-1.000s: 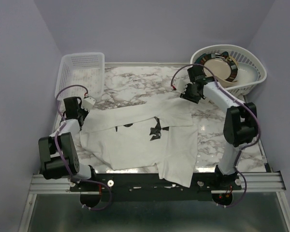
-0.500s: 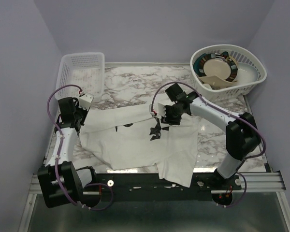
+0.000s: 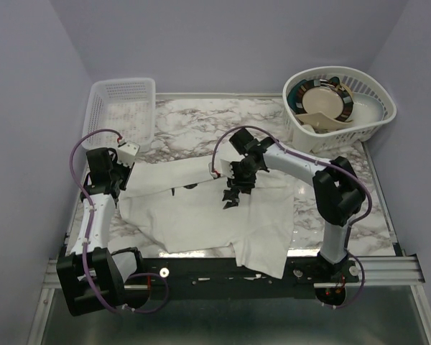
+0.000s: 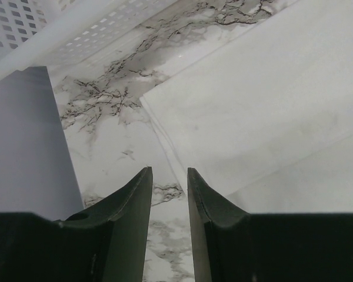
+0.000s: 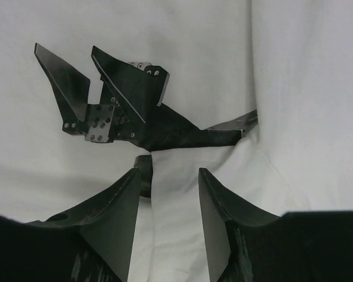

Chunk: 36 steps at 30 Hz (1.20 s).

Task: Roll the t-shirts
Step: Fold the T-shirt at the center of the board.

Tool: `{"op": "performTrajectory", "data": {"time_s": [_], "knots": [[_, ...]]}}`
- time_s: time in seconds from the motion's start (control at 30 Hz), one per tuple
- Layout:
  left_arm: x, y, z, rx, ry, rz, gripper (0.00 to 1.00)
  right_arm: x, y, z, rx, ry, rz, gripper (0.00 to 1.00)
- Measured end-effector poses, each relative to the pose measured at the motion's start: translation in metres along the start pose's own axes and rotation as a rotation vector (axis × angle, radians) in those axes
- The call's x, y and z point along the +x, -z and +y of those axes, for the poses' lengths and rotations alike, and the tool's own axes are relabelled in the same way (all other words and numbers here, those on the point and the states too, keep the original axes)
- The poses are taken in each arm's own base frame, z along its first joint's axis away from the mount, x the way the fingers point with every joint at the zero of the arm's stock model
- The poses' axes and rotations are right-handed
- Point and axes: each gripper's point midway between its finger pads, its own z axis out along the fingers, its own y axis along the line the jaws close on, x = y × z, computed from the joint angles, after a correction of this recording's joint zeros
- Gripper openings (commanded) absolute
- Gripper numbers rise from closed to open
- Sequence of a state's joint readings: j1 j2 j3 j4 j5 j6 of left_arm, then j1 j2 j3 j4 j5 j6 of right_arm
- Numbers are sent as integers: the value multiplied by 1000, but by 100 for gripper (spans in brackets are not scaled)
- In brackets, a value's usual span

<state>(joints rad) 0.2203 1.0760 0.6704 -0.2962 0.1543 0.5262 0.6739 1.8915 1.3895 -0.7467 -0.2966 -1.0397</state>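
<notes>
A white t-shirt (image 3: pixel 194 215) lies partly folded over on the marble table (image 3: pixel 208 118), with black printed marks (image 3: pixel 231 195) on its chest. My left gripper (image 3: pixel 117 180) sits at the shirt's left edge. In the left wrist view this gripper (image 4: pixel 169 173) stands open over bare marble, with the shirt's edge (image 4: pixel 253 106) just ahead and to the right of it. My right gripper (image 3: pixel 237 180) hangs over the print at mid-shirt. The right wrist view shows that gripper (image 5: pixel 169 173) open just above the cloth (image 5: pixel 294 88), and the black print (image 5: pixel 141 111) lies right beyond its tips.
A rectangular white lattice basket (image 3: pixel 122 108) stands at the back left, close to my left arm, and shows as the basket (image 4: pixel 76 35) in the left wrist view. A round white basket (image 3: pixel 377 118) of dishes stands at the back right. The shirt's lower corner (image 3: pixel 262 259) hangs over the front edge.
My left gripper has opened at the shirt's left edge and has lifted a little. My right arm has swung from the back right to over the shirt's print.
</notes>
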Motion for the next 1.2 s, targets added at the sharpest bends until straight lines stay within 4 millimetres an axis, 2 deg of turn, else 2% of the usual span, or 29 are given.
{"op": "performTrajectory", "data": {"time_s": [0.23,0.4,0.53,0.7,1.2], "knots": [[0,0,0,1,1,2,41,10,-23,7,-53,0,31,48],[1,0,-1,2,2,3,41,10,-29,-1,-49,1,44,35],[1,0,0,1,4,4,42,10,-29,-3,-44,5,48,28],[1,0,0,1,6,4,42,10,-29,-2,-45,0,48,36],[-1,1,-2,7,20,-7,43,12,-28,-3,-34,-27,63,36]]}}
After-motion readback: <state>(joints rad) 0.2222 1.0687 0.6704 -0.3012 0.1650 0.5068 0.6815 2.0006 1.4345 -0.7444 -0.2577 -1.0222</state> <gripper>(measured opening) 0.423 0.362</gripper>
